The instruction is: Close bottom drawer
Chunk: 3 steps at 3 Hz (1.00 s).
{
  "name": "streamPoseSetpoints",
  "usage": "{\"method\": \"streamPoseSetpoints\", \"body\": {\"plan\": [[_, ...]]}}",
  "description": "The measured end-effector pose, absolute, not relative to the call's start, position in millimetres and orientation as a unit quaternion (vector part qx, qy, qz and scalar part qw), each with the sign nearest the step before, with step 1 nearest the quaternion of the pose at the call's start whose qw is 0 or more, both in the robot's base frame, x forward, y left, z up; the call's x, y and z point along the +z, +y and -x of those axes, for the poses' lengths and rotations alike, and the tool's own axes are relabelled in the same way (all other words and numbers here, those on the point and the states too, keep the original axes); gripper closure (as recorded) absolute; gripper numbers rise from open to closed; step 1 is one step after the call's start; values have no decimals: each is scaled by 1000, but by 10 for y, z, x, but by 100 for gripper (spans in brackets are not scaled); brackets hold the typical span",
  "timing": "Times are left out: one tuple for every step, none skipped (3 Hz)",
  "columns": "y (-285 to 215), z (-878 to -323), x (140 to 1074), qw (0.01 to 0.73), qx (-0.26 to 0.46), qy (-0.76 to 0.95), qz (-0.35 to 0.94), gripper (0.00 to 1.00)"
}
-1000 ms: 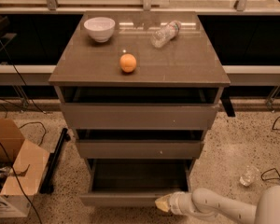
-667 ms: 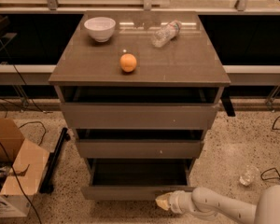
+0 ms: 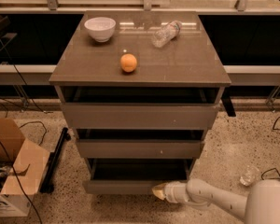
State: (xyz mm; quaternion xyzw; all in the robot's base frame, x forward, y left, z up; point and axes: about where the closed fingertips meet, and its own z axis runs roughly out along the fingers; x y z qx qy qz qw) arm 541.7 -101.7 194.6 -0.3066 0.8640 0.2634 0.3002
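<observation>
Since a second ago the bottom drawer [image 3: 121, 186] has slid further into the bench [image 3: 186, 59], and the gripper [image 3: 157, 191] has gone in with it, so less of the drawer's floor shows than before. Nearest the camera, the white arm [image 3: 214, 197] reaches in from the lower right of the bench. Its jaws are partly open and still parting, and their tip lies against the right part of the drawer's plain front panel. That drawer sits at the foot of the bench, lowest of three, and is partly open, with a dark strip of its box visible behind the panel. On the floor to the left of the bench lies an open cardboard box [image 3: 11, 171], with cables running past it. Above the bottom drawer, the middle drawer [image 3: 140, 149] stands a little way out, and the top drawer [image 3: 140, 116] above that is pulled out as well. On the bench top, an orange [image 3: 128, 62] sits near the front edge, left of centre. Further back, a clear plastic bottle [image 3: 165, 33] lies on its side toward the right. A white bowl [image 3: 100, 28] stands upright at the back left.
</observation>
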Motion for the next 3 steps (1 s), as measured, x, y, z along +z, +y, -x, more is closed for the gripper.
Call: {"method": "streamPoseSetpoints", "body": {"plan": [[-1012, -5449, 1949, 302, 262, 863, 308, 27], [-980, -5651, 1967, 316, 255, 858, 313, 4], [-972, -5750, 1990, 326, 251, 855, 316, 0]]}}
